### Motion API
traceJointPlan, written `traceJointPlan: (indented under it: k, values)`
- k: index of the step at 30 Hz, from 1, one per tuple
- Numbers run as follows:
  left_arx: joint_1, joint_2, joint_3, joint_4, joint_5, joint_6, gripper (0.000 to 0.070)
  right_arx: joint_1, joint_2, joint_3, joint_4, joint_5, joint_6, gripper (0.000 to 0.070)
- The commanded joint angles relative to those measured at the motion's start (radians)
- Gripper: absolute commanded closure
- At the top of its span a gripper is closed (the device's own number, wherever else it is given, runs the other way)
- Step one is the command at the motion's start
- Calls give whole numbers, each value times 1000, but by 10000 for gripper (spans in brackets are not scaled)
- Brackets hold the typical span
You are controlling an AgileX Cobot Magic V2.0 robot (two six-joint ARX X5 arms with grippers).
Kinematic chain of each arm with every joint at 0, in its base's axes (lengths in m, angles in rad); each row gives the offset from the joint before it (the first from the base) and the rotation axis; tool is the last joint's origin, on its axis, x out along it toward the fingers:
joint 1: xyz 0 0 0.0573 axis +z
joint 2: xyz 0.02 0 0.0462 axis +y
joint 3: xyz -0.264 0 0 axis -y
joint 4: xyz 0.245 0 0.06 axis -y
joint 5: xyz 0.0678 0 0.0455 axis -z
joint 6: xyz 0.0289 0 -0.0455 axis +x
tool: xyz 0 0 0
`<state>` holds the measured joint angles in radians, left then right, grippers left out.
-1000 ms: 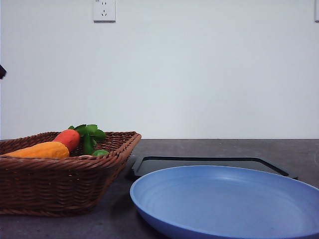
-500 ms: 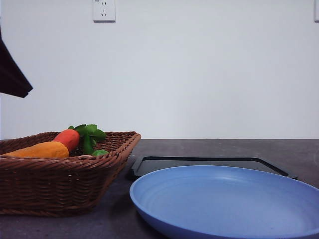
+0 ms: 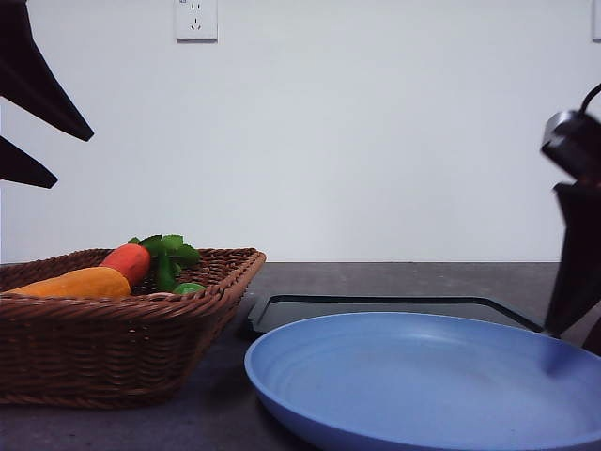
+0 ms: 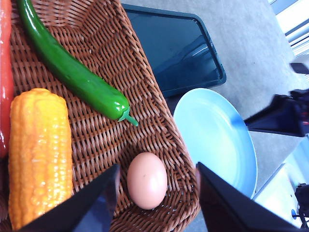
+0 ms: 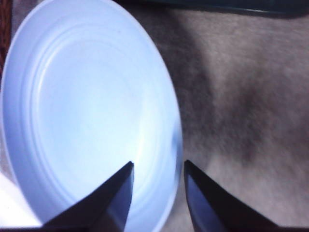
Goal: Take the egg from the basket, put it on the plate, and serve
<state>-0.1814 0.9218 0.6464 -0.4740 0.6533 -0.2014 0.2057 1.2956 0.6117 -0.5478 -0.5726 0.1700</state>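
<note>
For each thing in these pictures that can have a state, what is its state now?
egg: lying in the basket, not gripped
plate: empty, on the table
black tray: empty
left gripper: open, above the egg
right gripper: open, over the plate's rim

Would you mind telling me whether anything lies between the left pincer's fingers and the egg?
Nothing does. In the left wrist view the open left pincer frames the egg, with just bare basket weave between.
</note>
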Motion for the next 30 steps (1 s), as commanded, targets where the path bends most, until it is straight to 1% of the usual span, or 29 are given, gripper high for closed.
traceJointPlan:
  k: [1,3,11,14,18,19,23,30]
  values:
    - [-3,8,14,11,3,-1,374,15,35,9,22,-3,30,487]
    - [-3,8,14,11,2,-1,374,24,61,9,39,-3,40,507]
    - [-3,8,14,11,0,-2,374,29,122,9,54,-1,48,695]
    - [-4,8,14,11,0,-2,365,28,112,9,48,-2,55,700]
    - [-18,8,14,12,0,-16,255,12,57,10,11,-2,55,700]
    - [-26,8,14,12,0,-20,240,6,35,10,-4,-2,55,700]
    - [-70,16,16,27,-11,-21,237,-25,-68,10,-65,-1,54,700]
    - [-200,130,88,-11,-143,-15,238,-85,-261,10,-169,-1,50,700]
